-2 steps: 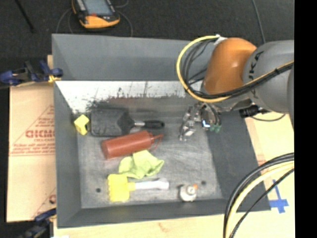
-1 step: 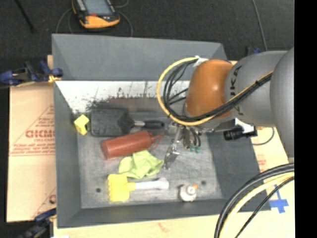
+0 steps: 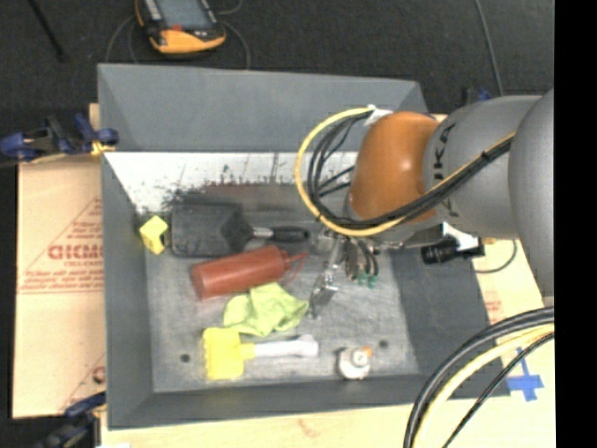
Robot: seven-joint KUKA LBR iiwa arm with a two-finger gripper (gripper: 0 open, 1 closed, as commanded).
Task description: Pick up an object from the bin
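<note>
I see a robotics lab: my grey robot arm (image 3: 504,166), strung with looped cables (image 3: 312,171), over a grey metal bin (image 3: 261,110), an orange handheld device (image 3: 180,21) lying on dark carpet (image 3: 326,17).

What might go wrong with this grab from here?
The gripper hangs by the edge of the crumpled yellow-green cloth and the narrow end of the red plastic bottle, so it might catch both or neither. The limp cloth could drag the yellow-headed white-handled tool beside it.
</note>
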